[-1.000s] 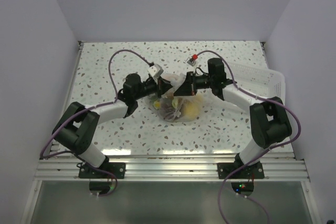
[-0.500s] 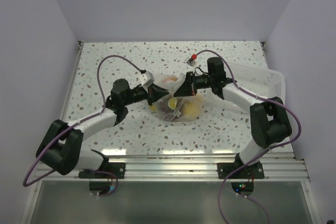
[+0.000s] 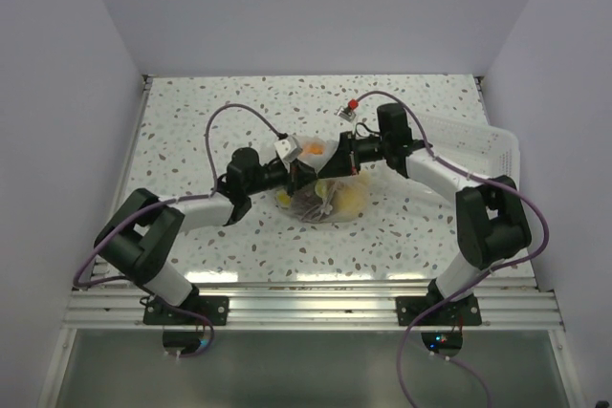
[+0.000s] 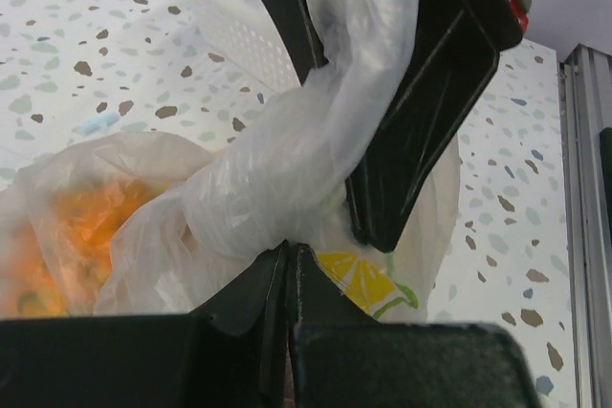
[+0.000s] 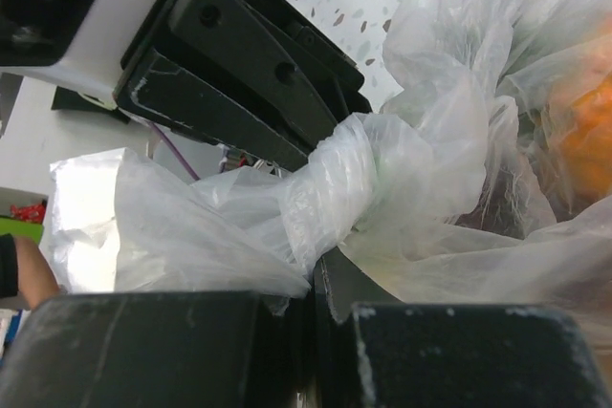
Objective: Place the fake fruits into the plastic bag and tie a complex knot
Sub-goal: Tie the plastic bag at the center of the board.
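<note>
**Fruit stage.** This looks done. The small glossy yellow and orange toy fruits [image 3: 350, 200] sit inside the thin crinkly transparent plastic bag [image 3: 320, 205]. The bag lies mid-table on the speckled white tabletop [image 3: 191, 121], between the two arms. The overhead view shows no loose fruit on the tabletop. A rigid white slotted plastic tray [image 3: 478, 145] stands at the far right, its near edge close beside the bag. Whether anything lies in it I cannot tell. One orange fruit [image 4: 76, 226] glows through the film in the left wrist view.

**Knot stage.** This is under way and, by my reading, not finished. The bag mouth is gathered into a twisted whitish plastic neck [image 4: 306, 140], rope-like and bunched.
- **Left gripper** [image 4: 287, 253]: the jaws are pressed together, pinching film at the lower end of the twist.
- **Right gripper** [image 5: 316, 274]: the jaws are pressed together, pinching a strand of the same neck from the opposite side.
- The two sets of fingertips sit just beside each other across the twist.

**What is left.** The neck shows a thick wrap, but I cannot tell whether a first loop is already cinched or only wound round. For a complex knot I judge that at least one more pass of the tail, and a pull apart to tighten it, is left to do. The main risk is the thin film slipping or tearing under that tension.
</note>
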`<state>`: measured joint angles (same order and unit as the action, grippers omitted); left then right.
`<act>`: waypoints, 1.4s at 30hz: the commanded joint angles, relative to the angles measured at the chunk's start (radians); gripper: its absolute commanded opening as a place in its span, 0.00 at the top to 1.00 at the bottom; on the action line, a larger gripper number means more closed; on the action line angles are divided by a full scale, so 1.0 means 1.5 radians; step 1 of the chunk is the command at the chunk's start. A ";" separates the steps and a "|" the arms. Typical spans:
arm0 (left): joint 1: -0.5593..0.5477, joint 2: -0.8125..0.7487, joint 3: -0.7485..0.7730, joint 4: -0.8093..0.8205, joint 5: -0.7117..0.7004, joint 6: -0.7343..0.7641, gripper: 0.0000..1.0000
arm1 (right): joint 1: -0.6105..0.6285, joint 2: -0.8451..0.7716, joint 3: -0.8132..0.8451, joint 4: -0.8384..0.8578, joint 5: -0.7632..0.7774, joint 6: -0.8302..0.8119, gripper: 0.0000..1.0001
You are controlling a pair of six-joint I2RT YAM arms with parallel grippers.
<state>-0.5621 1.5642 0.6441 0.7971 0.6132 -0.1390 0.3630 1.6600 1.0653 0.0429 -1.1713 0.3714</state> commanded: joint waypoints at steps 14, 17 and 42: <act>-0.014 0.028 0.042 0.217 -0.003 -0.121 1.00 | -0.001 0.004 0.073 -0.241 -0.046 -0.217 1.00; -0.020 0.035 0.045 0.217 -0.013 -0.120 1.00 | -0.002 -0.002 0.090 -0.273 -0.053 -0.242 0.82; -0.022 0.044 0.044 0.152 0.025 -0.118 1.00 | -0.174 0.040 0.263 -0.573 0.102 -0.544 0.83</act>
<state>-0.5858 1.6390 0.6922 1.0134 0.6243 -0.3225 0.0639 1.6939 1.4849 -0.8673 -1.0836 -0.4358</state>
